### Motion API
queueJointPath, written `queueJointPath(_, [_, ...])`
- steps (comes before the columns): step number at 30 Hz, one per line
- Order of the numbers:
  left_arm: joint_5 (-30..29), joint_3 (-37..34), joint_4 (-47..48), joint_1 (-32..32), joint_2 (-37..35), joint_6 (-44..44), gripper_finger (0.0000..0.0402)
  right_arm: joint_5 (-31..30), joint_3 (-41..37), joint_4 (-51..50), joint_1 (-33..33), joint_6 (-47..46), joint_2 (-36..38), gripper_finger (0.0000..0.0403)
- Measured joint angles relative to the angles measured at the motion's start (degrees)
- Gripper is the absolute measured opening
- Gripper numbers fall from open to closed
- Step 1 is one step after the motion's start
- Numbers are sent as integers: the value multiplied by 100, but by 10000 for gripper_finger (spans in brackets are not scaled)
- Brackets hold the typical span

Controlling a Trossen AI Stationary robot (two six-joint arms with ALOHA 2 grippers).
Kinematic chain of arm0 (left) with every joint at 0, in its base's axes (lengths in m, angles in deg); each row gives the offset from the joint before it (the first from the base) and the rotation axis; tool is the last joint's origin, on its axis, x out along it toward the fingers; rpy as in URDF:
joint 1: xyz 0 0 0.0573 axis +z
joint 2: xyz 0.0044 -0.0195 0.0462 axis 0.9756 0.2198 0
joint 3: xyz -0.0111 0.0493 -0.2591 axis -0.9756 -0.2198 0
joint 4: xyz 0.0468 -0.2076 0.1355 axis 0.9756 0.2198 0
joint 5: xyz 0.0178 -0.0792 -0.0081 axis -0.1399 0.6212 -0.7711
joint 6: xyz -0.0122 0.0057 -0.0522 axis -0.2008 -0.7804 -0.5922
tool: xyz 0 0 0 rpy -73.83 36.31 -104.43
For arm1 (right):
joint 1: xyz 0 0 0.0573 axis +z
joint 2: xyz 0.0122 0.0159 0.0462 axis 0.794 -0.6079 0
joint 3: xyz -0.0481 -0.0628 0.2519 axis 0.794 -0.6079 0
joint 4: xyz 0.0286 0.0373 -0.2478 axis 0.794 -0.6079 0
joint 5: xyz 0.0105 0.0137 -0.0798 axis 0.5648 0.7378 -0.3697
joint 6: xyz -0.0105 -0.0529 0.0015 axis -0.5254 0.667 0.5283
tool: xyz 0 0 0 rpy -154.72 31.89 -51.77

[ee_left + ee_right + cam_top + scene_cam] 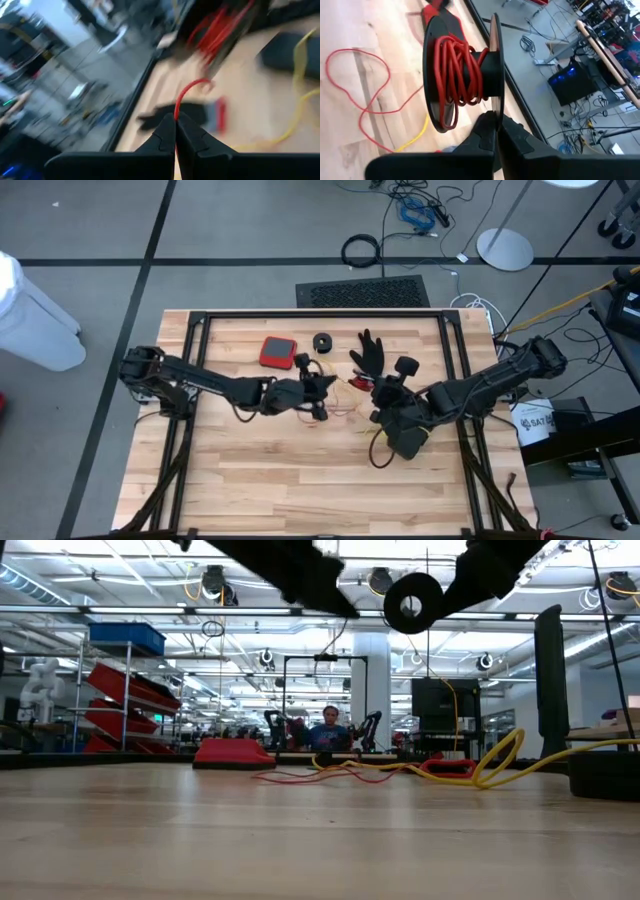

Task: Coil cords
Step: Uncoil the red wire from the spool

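- The right gripper (496, 131) is clenched on the rim of a black reel (465, 75), holding it above the middle of the wooden table (300, 490); in the low view the reel (412, 603) hangs clear of the tabletop.
- Part of the red cord (456, 70) is wound in loose turns around the reel's hub, between its two discs.
- The rest of the red cord lies slack on the table in open loops (357, 95) below the reel.
- The left gripper (175, 131) is shut on the red cord, pinching a short arching stretch (187, 92) between its fingertips; in the high view it (322, 402) sits mid-table, just beside the reel.
- The yellow cord (505, 755) lies loose on the table, curling up at the right of the low view; a stretch of it (415, 135) crosses beside the red loops.
- A second small black reel (323, 341) rests toward the far edge of the table.
- A red pad (278, 352) lies just beside it, and a black glove (368, 352) lies near the far edge too.
- A person (328, 730) sits in the room well beyond the table.
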Motion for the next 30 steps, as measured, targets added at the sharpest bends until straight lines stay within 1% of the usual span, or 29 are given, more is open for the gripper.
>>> queueJointPath(5, [49,1,-401,-298,-53,40,1,259,0,-94,-234,38,0,0])
queueJointPath(12, [56,2,-601,-708,-63,55,1,302,0,-500,-421,-131,-2,0])
queueJointPath(14, [225,2,-576,-787,-63,47,1,299,0,-464,-436,-143,-2,0])
queueJointPath(17, [759,4,-612,-867,-2,-156,1,281,0,-327,-473,-143,-2,0])
queueJointPath(18, [841,4,-591,-896,42,-255,1,265,0,-280,-486,-127,-2,0])
queueJointPath(23, [855,4,-230,-871,306,-454,1,251,0,111,-496,165,-4,0])
queueJointPath(26, [971,4,51,-762,480,-710,1,253,0,140,-495,222,10,0])
queueJointPath(30, [987,4,469,-621,652,-919,1,250,0,133,-494,224,56,0])
